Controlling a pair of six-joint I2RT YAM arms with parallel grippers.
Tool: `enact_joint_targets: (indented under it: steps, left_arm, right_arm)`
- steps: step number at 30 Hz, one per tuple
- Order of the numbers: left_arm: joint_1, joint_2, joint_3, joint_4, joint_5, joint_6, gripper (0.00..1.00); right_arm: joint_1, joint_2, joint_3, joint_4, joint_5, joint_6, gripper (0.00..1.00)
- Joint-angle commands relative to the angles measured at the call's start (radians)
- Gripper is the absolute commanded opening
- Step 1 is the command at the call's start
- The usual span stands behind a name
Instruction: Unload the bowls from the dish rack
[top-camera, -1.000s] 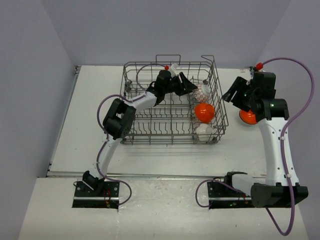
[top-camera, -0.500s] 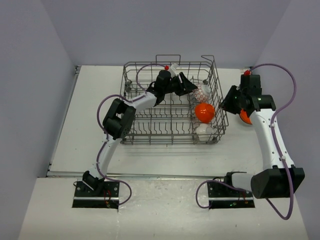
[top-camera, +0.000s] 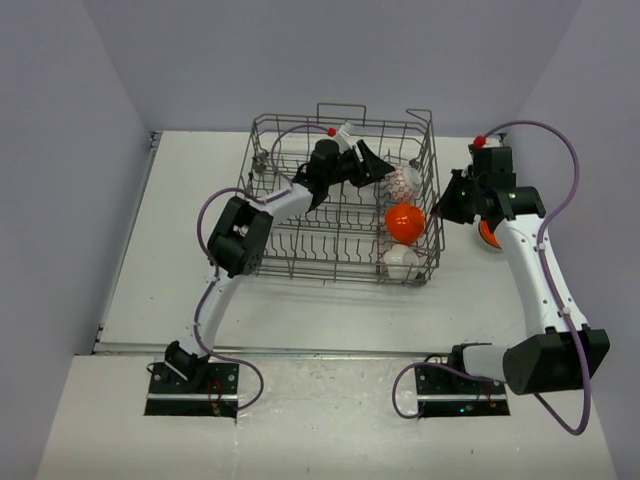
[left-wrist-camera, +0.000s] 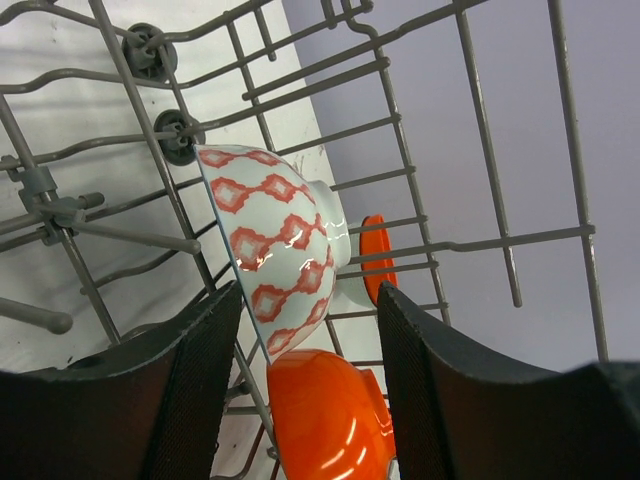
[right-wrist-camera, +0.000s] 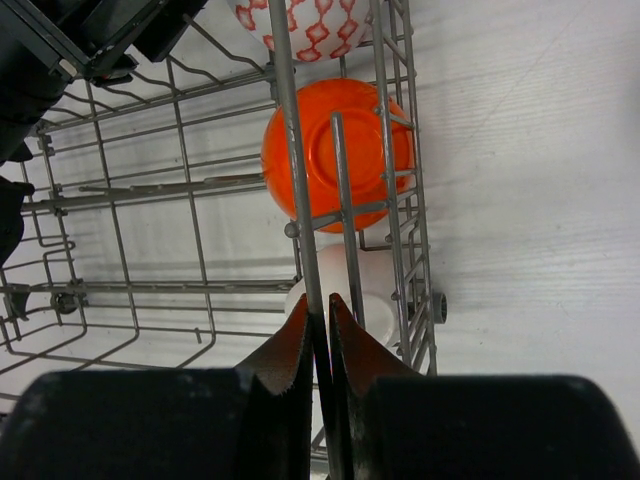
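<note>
The grey wire dish rack (top-camera: 262, 190) holds three bowls along its right side: a white bowl with red pattern (top-camera: 402, 181), an orange bowl (top-camera: 404, 221) and a plain white bowl (top-camera: 401, 262). My left gripper (top-camera: 378, 165) reaches inside the rack and stands open. In the left wrist view its fingers flank the patterned bowl (left-wrist-camera: 280, 250) and the orange bowl (left-wrist-camera: 325, 415) without gripping either. My right gripper (right-wrist-camera: 319, 305) is shut on a wire (right-wrist-camera: 285, 100) of the rack's right rim, above the white bowl (right-wrist-camera: 370, 300).
A second orange bowl (top-camera: 489, 236) lies on the table right of the rack, partly hidden by my right arm. The rack's upright tines (top-camera: 320, 235) and loop handle (top-camera: 340, 108) crowd the left arm. Grey walls enclose the table.
My right gripper has come down and slightly left onto the rack's right rim and shut on a wire. The rack has shifted slightly. The left gripper has hardly moved.
</note>
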Motion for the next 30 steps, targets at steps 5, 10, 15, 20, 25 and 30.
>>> enact_joint_targets:
  steps: [5, 10, 15, 20, 25, 30]
  left_arm:
    - [-0.012, 0.073, 0.081, -0.128, -0.012, 0.017, 0.64]
    - [-0.018, 0.092, 0.109, -0.243, -0.039, 0.063, 0.66]
    - [-0.027, 0.109, 0.111, -0.239, -0.034, 0.057, 0.67]
    - [-0.044, 0.193, 0.231, -0.277, -0.003, 0.023, 0.66]
    - [-0.058, 0.222, 0.309, -0.343, -0.017, 0.032, 0.64]
    - [-0.067, 0.230, 0.310, -0.377, -0.013, 0.032, 0.60]
  right_arm:
    - [0.001, 0.034, 0.024, -0.012, 0.090, 0.068, 0.00]
    - [0.002, 0.025, 0.026, 0.000, 0.085, 0.065, 0.00]
    - [0.001, 0.017, 0.014, 0.000, 0.082, 0.062, 0.00]
    - [0.002, 0.015, 0.026, -0.015, 0.085, 0.060, 0.00]
    - [0.004, 0.014, 0.044, -0.032, 0.096, 0.054, 0.00]
    - [0.011, 0.009, 0.032, -0.024, 0.088, 0.059, 0.00]
